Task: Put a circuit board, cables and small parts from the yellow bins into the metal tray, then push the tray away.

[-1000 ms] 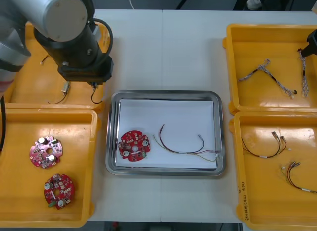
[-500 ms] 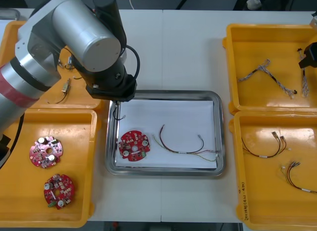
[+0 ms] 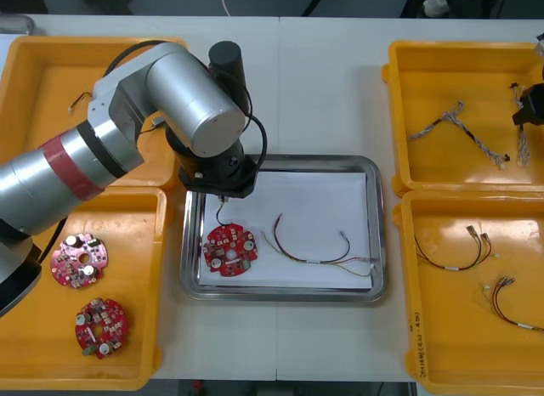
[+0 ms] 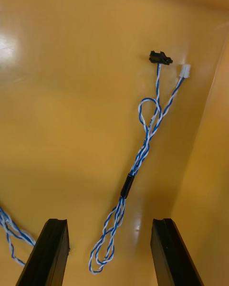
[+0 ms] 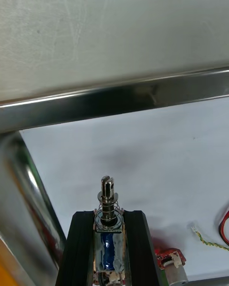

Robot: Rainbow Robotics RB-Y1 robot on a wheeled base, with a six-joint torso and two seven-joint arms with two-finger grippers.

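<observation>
The left arm reaches in from the left edge of the surface (image 3: 323, 90), crossing over the far-left yellow bin (image 3: 34, 82), its wrist bent down over the far-left corner of the metal tray (image 3: 280, 162). The left gripper (image 5: 109, 215) hangs just above the tray's white inside. Its fingers (image 5: 83, 243) stand a narrow way apart and pinch a small metal part (image 5: 109, 205), which sits upright between them with its slotted tip poking out past the fingertips. A thin black wire (image 3: 222, 212) dangles below the wrist, toward the circuit board (image 3: 229, 248) that lies in the tray's near-left part. A red and yellow cable (image 3: 310, 261) lies beside the board in the tray.

The right gripper (image 4: 109, 221) hovers at the right edge of the surface over the far-right yellow bin (image 3: 393, 124). Its fingers (image 4: 47, 252) are spread wide and touch nothing. A twisted blue and white cable (image 4: 143, 152) lies on the bin floor below the gap between them.
</observation>
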